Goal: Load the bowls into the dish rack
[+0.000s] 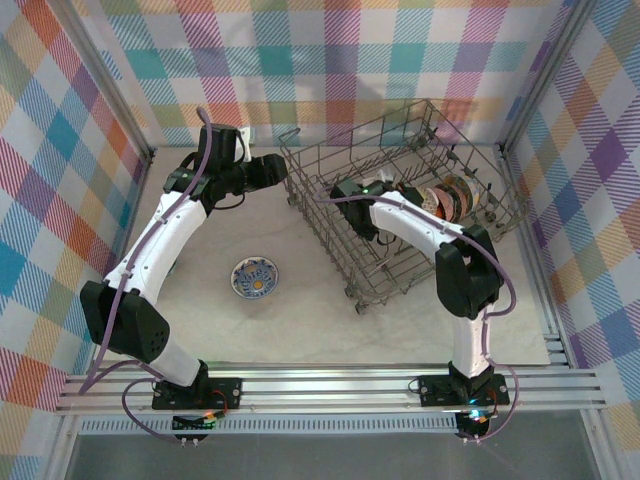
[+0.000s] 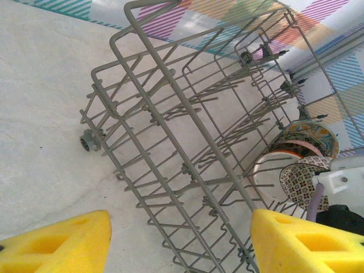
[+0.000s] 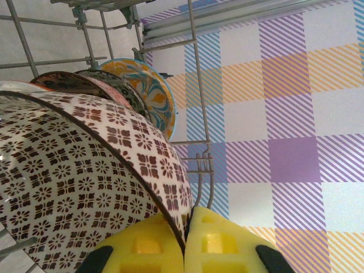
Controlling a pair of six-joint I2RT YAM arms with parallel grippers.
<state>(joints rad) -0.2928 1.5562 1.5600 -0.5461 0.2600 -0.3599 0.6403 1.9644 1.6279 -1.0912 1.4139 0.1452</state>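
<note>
Evidently the right fingers (image 3: pixel 227 244) clamped the floral bowl (image 3: pixel 85 182) to stand it in the dish rack (image 1: pixel 325 205); left fingers (image 2: pixel 57 244) gaped empty.

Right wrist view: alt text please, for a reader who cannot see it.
The yellow-fingered right gripper pinches the rim of a white ceramic bowl with a brown floral pattern, standing on edge in the grey wire dish rack. More bowls stand behind it, the farthest an orange-yellow and blue patterned bowl, with a plaid wall beyond.
</note>
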